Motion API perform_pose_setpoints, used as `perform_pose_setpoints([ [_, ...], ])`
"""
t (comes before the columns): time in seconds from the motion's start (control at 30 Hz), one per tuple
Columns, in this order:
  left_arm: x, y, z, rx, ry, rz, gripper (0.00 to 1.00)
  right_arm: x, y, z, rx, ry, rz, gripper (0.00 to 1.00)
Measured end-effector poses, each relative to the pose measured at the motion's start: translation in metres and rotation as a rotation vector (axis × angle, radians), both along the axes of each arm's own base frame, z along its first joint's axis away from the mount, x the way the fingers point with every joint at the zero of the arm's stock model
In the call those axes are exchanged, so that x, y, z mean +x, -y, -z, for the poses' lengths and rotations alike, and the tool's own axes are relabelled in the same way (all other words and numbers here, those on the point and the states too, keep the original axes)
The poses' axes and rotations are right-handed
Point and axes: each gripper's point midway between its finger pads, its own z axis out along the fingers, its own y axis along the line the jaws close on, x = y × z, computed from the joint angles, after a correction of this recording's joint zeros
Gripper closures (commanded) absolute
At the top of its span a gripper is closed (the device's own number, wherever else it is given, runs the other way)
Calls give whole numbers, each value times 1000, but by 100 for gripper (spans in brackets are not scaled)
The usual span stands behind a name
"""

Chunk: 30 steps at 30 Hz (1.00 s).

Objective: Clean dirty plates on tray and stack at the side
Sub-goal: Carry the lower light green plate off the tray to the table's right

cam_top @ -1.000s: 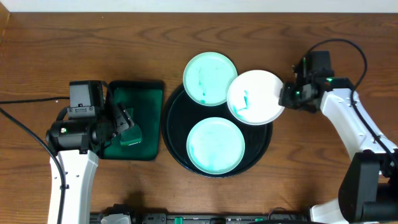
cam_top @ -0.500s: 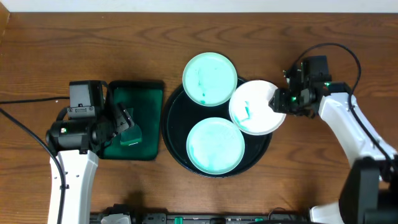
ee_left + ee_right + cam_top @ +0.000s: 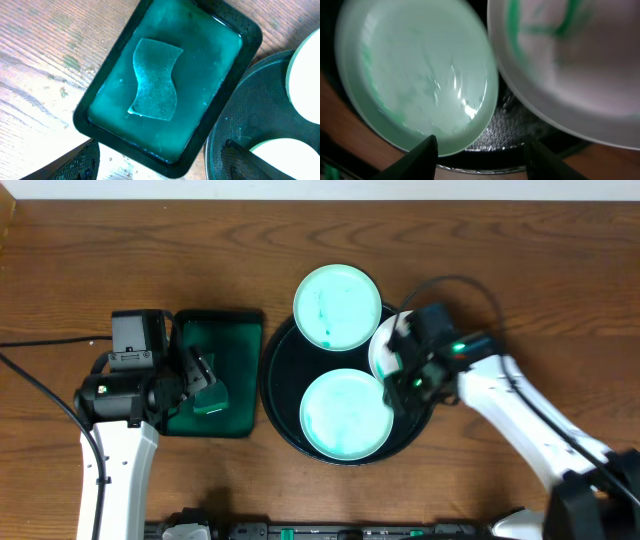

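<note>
Brown wood-grain tabletop (image 3: 560,260) carries everything in view. Closest to the robot on its left side, the left tool (image 3: 160,147) hangs over a small green rectangular tray (image 3: 222,100). Its two dark fingers (image 3: 80,162) are spread wide with nothing between them. A pale, wavy-edged sponge-like pad (image 3: 155,80) lies flat in the teal liquid that fills this tray. Just beside it to the right sits the round black tray (image 3: 280,385), where the plates are. The nearest plate (image 3: 347,412) lies flat in the near half of the black tray, its whole face washed in pale teal. The right tool (image 3: 480,142) is poised low over the tray's right side, between this plate and the second plate (image 3: 570,75). Its jaws stand well apart and grip nothing, with the near plate's rim and wet black tray floor showing in the gap. The second plate is white with green streaks. It is blurred in the wrist view and mostly covered by the arm from overhead, so whether it rests flat or tilted cannot be told. Its rim meets the nearest plate's rim. Farthest off, the third plate (image 3: 337,305), teal-tinted with a few darker streaks, lies across the tray's far rim, partly beyond it.
</note>
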Motion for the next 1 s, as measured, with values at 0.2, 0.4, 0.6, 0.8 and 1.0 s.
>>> perform_pose_setpoints([
  [0.2, -1, 0, 0, 0, -4, 0, 22, -24, -8, 52, -68, -82, -58, 99],
  [0.4, -1, 0, 1, 0, -5, 0, 22, -9, -13, 58, -67, -42, -9, 99],
  [0.6, -1, 0, 1, 0, -5, 0, 21, 6, -15, 28, -32, 38, 27, 99],
  [0.8, -1, 0, 1, 0, -6, 0, 21, 79, 28, -56, 50, 312, 294, 99],
  [1.0, -1, 0, 1, 0, -6, 0, 21, 116, 146, -93, -33, 461, 683, 99],
])
